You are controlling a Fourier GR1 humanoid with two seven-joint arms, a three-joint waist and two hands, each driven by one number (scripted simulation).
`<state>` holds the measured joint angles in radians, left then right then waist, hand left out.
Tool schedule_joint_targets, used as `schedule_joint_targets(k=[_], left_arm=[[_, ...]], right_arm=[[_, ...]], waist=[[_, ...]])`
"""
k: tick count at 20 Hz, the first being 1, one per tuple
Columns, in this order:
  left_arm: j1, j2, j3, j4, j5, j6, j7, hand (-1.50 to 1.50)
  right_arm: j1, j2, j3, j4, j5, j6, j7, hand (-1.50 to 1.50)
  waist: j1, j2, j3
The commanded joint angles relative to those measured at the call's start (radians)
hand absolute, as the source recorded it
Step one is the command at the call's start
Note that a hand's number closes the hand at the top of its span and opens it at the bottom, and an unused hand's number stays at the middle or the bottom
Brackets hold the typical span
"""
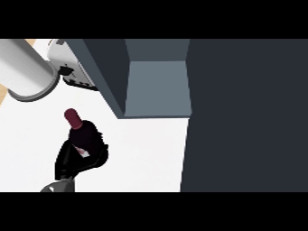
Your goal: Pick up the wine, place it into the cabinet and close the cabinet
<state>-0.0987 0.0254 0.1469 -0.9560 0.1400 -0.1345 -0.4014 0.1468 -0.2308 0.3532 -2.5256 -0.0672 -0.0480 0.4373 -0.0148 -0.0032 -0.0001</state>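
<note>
Wine bottle [73,119] grasped in curled fingers of a hand [76,155], side unclear. Label unreadable. Beside open dark cabinet [156,76]

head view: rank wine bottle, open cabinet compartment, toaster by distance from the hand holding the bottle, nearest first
From the hand:
1. wine bottle, in its grasp, lower left.
2. open cabinet compartment, up and right.
3. toaster, top left behind the cabinet's side; close to the compartment, ranking tentative.

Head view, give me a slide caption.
Black hand grips the wine bottle on the white counter beside the open cabinet.
</note>
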Motion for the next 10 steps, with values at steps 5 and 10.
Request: schedule_joint_targets(k=[5,10], left_arm=[[0.018,0.004,0.04,-0.005,0.033,-0.023,-0.159,1.5],[0.17,0.009,0.048,-0.133,0.114,-0.128,-0.244,1.5]], right_arm=[[0.041,0.001,-0.018,-0.195,-0.05,-0.003,0.065,-1.5],[0.076,0.001,0.015,-0.199,-0.044,0.006,0.056,-1.5]], waist=[[0.005,0.0,-0.001],[0.013,-0.004,0.0]])
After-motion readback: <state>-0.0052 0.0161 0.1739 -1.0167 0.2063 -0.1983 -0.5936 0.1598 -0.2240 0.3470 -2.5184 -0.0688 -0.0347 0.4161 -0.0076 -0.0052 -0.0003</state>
